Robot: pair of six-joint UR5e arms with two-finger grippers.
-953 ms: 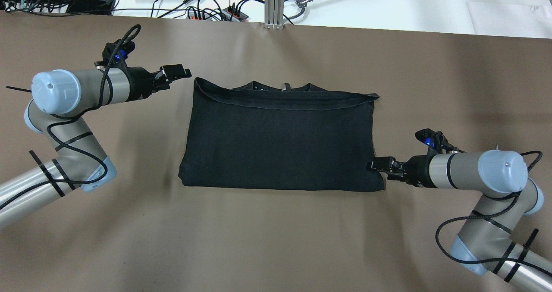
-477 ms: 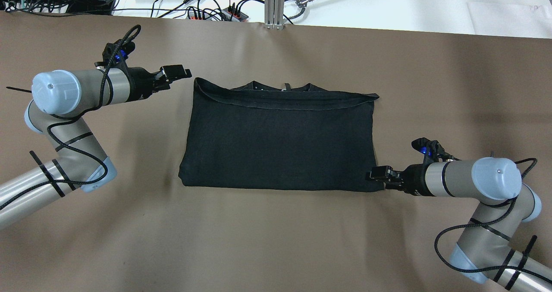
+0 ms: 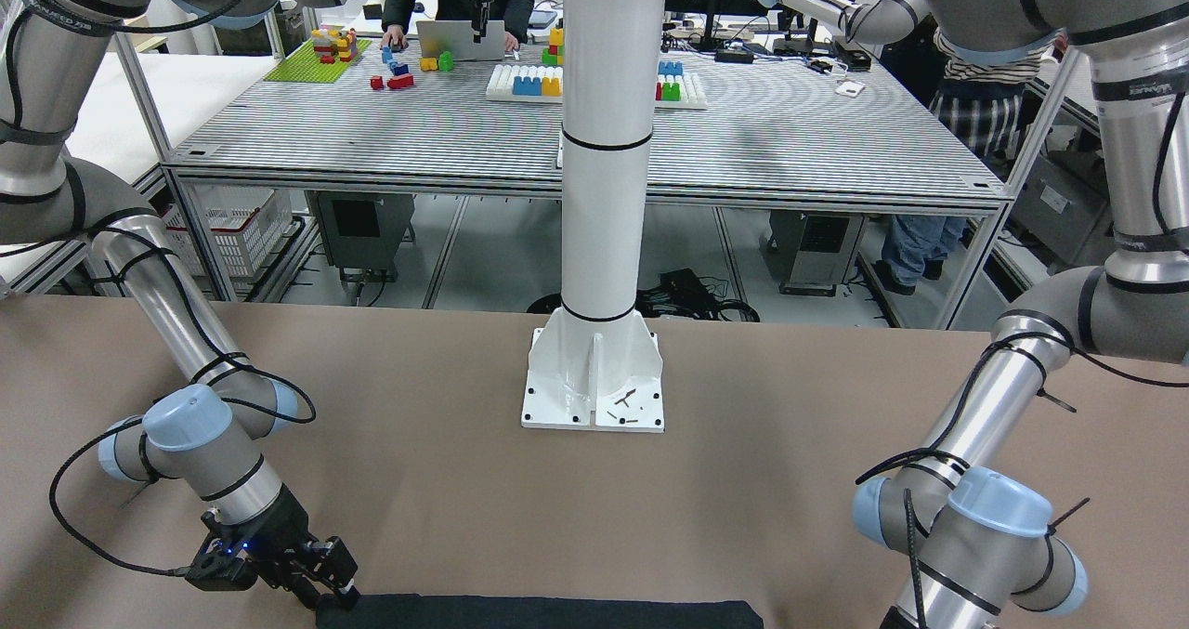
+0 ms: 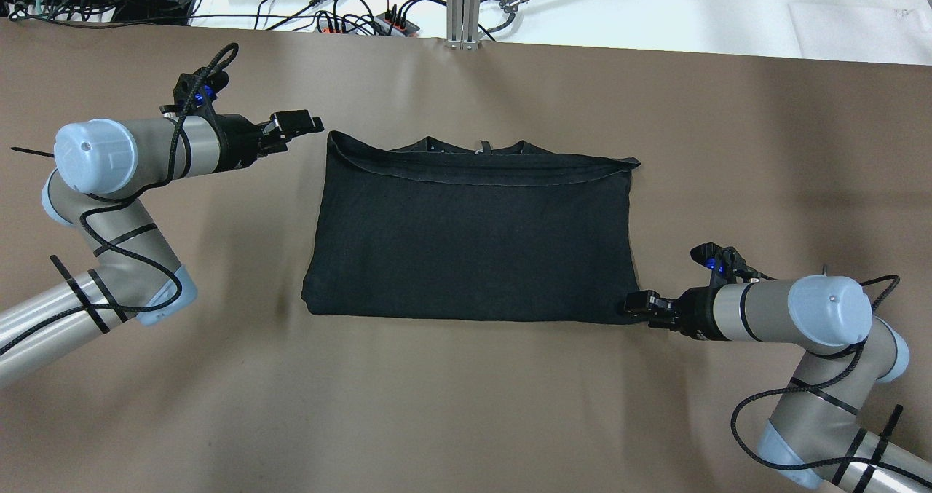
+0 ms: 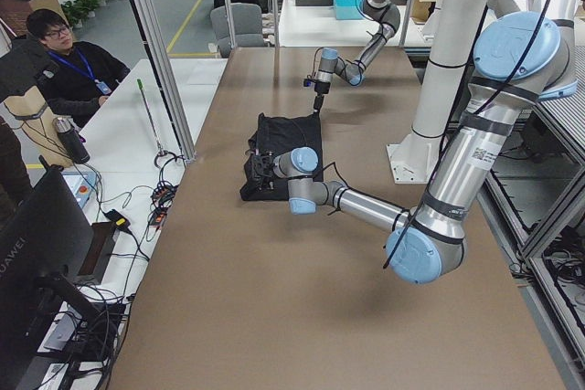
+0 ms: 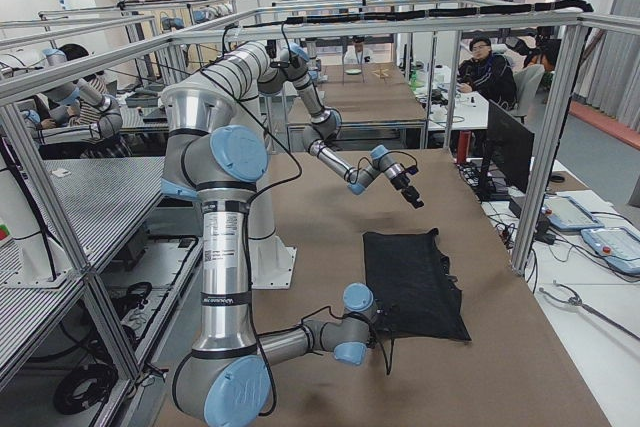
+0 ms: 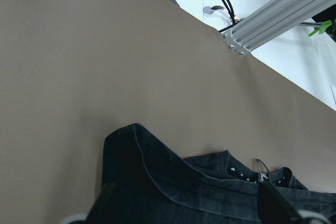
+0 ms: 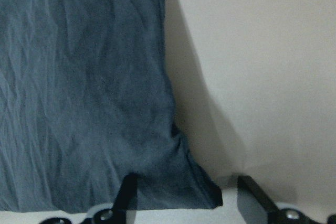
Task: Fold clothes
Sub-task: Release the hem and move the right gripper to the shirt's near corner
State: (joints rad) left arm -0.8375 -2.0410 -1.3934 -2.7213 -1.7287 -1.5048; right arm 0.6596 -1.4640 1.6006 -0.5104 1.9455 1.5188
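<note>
Right end effector (image 4: 632, 306): spread, nothing pinched. Its fingers (image 8: 127, 195) sit low against the worktop (image 4: 466, 405) and straddle one corner of the clothes (image 4: 473, 238). The wrist view shows that corner lying between the two fingers with a gap on the outer side; no closure on the cloth is evident. In my judgement this low, steeply downward approach is meant to slide one finger under the corner's layers so they can be taken together for the next fold.

From this end effector the garment runs ahead of the tips and off to one side as a flat, dark rectangle, already doubled over; its stitched hem lies along the far edge, with the neckline and a small white mark showing just beyond it.

Left end effector (image 4: 300, 123): appears spread and empty, though its wrist view shows the finger ends only as blurs at the bottom edge. It hovers clear of the cloth; the diagonally opposite corner lies just ahead of its tips, with a strip of bare worktop between. In my judgement it is held off so the fabric is not disturbed while the other side secures its grip.
</note>
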